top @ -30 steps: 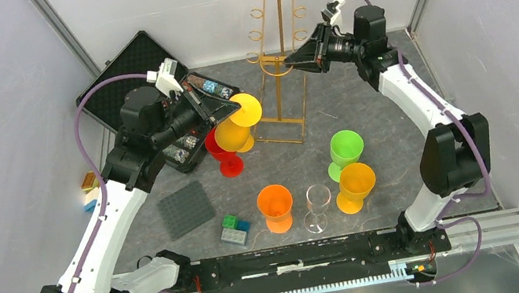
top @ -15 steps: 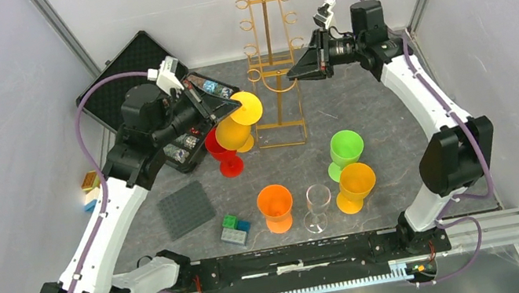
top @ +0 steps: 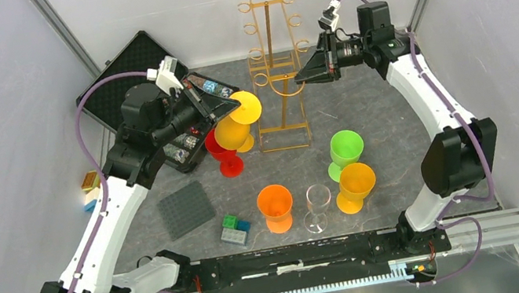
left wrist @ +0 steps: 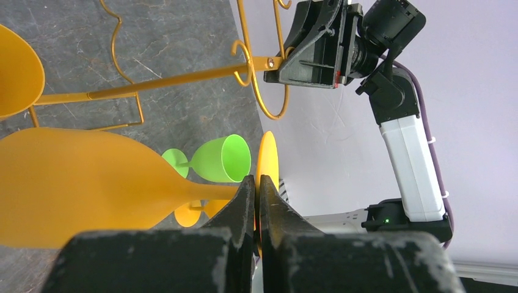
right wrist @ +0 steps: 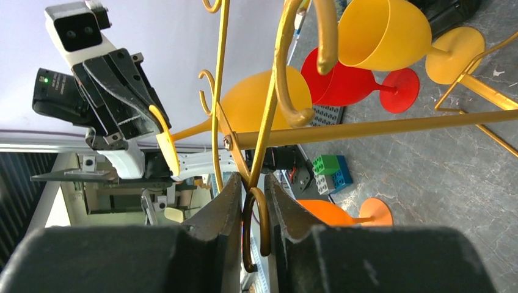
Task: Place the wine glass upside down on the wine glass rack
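Left gripper (left wrist: 256, 183) clamps the wine glass (left wrist: 91, 183) foot; right gripper (right wrist: 250, 183) clamps the rack (right wrist: 379, 127). Steady the rack and slide the stem into a loop.

- The red plastic goblet (top: 231, 169) is half hidden behind the yellow plastic wine glass (top: 232, 133).
- The left arm (top: 116, 210) covers part of the open black case (top: 139, 63); its contents are too small to tell.
- Small yellow and blue blocks (top: 89, 180) at the bench edge are too small to identify.
- Left wrist view: the wine glass's bowl is cut off at the left edge, and its foot is pinched between the left jaws.
- Right wrist view: the gold wire wine glass rack (right wrist: 366, 128) runs off the top and right edges; the right jaws hide part of the orange goblet (right wrist: 330, 213).
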Controlling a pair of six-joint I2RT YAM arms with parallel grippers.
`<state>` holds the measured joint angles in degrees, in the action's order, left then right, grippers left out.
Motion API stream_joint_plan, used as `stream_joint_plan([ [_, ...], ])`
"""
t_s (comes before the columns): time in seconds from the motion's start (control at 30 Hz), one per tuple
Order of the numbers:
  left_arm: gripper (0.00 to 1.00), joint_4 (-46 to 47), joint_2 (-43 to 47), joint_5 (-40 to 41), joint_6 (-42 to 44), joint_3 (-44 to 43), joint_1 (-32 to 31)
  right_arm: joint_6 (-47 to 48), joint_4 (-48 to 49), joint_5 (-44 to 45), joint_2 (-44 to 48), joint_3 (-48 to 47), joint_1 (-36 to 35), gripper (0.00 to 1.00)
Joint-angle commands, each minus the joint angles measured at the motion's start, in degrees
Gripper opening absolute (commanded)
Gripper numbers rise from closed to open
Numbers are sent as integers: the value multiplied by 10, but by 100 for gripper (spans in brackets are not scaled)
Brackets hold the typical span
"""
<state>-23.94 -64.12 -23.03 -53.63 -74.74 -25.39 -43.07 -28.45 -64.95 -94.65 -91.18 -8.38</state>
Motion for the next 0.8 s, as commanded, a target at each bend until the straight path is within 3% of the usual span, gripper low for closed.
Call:
stream_joint_plan([
  [0.0,2,20,9,-11,17,-18,4,79,-49,8,8,7,12,1],
  [0.13,2,20,9,-11,17,-17,4,121,-88,24,-1,-8,20,19],
  [0.3,2,19,11,-9,16,-15,6,143,-110,54,-3,-26,27,68],
  [0.43,2,17,12,-8,17,-15,8,148,-111,75,3,-35,34,96],
  [0.77,2,17,14,-8,17,-11,11,140,-98,92,27,-47,69,98],
])
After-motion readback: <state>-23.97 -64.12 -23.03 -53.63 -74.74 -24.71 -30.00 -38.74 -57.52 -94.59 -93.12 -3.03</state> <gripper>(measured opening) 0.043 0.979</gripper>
